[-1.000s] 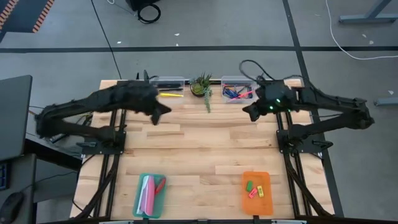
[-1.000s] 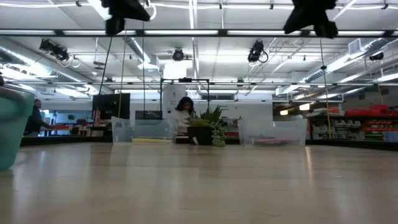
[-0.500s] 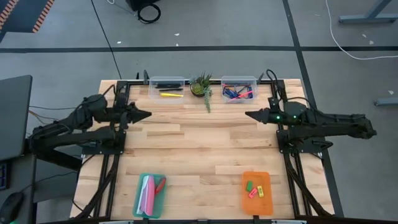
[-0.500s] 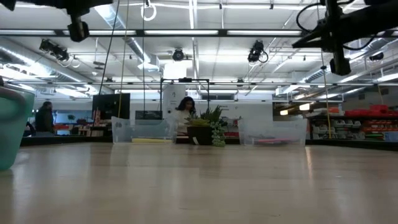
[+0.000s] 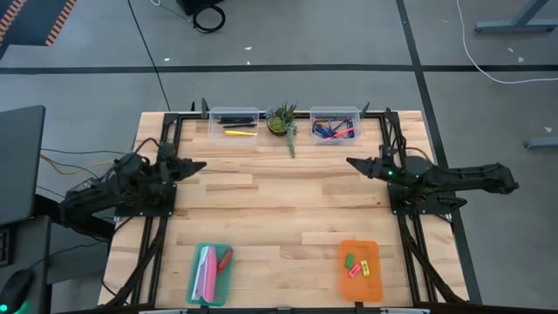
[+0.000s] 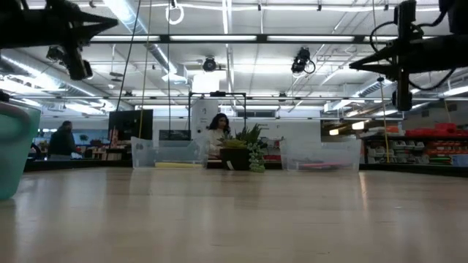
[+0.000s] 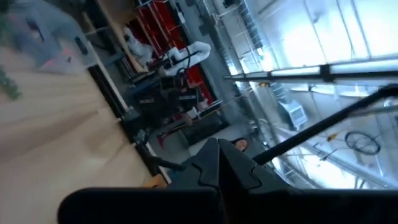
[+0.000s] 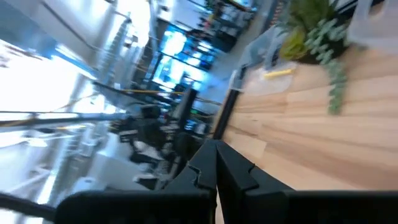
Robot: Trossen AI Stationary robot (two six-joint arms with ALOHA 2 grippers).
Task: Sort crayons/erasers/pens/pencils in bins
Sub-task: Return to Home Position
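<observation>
Both grippers are held above the table's upper half in the high view. The left gripper (image 5: 195,164) is at centre left and the right gripper (image 5: 352,163) at centre right. Each has its fingers pressed together on nothing, as both wrist views show.

The pencils (image 5: 235,120) are seen in the left clear tub (image 5: 213,116) at upper centre, beside the plant (image 5: 282,120). The pens (image 5: 324,131) lie in the right clear tub (image 5: 315,113) on the plant's other side. The erasers (image 5: 356,266) lie in the orange tray (image 5: 360,291) at lower right. A long pink box (image 5: 207,272) is held in the teal tray (image 5: 223,284) at lower left.

Little is judged to be at risk: a tub could be knocked only if an arm swung wide or sank while folding back.

Compared with 0.5 s ago, both arms have been drawn further toward the table's sides, and nothing on the table has been shifted.
</observation>
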